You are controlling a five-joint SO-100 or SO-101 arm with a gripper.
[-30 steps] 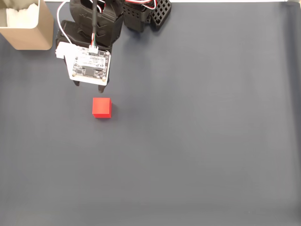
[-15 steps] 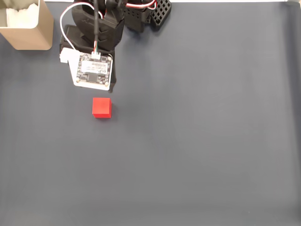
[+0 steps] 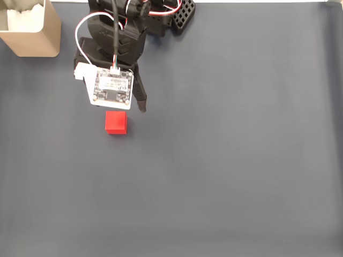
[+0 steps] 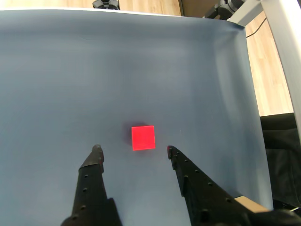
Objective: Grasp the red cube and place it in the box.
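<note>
**Hand spread above the cube, grasp not yet made**

The hand [image 4: 133,149] is spread wide and holds nothing. In the wrist view the cube [image 4: 143,137] lies on the dark table [image 4: 56,70] just beyond the two fingertips [image 4: 96,151], roughly centred in the gap but a little nearer the right-hand finger. In the fixed view the cube [image 3: 116,122] sits just below the arm's white circuit board [image 3: 112,88], with one dark finger [image 3: 140,96] showing beside the board. The box [image 3: 33,28] stands well apart, at the top-left corner of that view.

Risks, as a judgement: the cube lies ahead of the fingertips, not between them, so closing now would likely pinch air or clip its near edge and skid it away. Coming down off-centre could land the right-hand finger on top of the cube, tipping it or pushing it aside. The cube's faces also look slightly turned against the fingers' line, so a squeeze might catch corners and twist it out of the grip.
</note>
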